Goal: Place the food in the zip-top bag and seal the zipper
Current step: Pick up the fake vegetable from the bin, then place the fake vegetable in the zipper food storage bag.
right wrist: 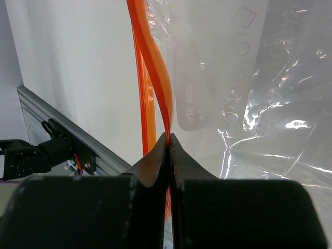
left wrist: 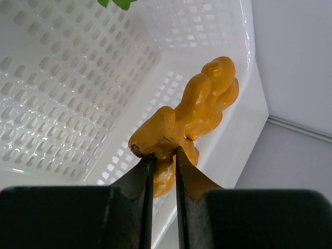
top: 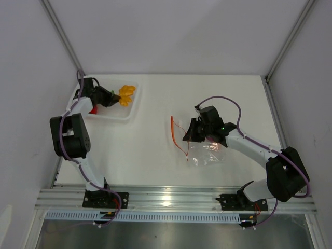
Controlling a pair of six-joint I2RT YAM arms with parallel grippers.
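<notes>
— While the left gripper sits inside the white slotted basket, what exactly does it have?

— Its fingers are drawn nearly together, pinching the near end of the orange-yellow toy food. That piece is lumpy and long, and its long axis runs away from the fingertips, up and to the right toward the basket's far wall. Most of it lies beyond the tips; only a small lobe hangs below them.

— And the bag?

— The zip-top bag lies flat on the table, well apart from the basket, out to the right. The right gripper is clamped on the orange-red zipper, with both fingers pressed tight against the strip. From those tips the strip runs straight ahead, twisting as it goes, and the clear crinkled film spreads to the right of them.

— So which arm is nearer to what?

— Each is already on its own thing. The left has the food, the right has the mouth edge. In the overhead view the mouth faces left, toward the basket side.

— What does the coming move turn on, then?

— I judge it turns on carrying the long piece rightward and entering it end first. I cannot tell how wide the mouth gapes. A red toy food shows beside the left arm.
</notes>
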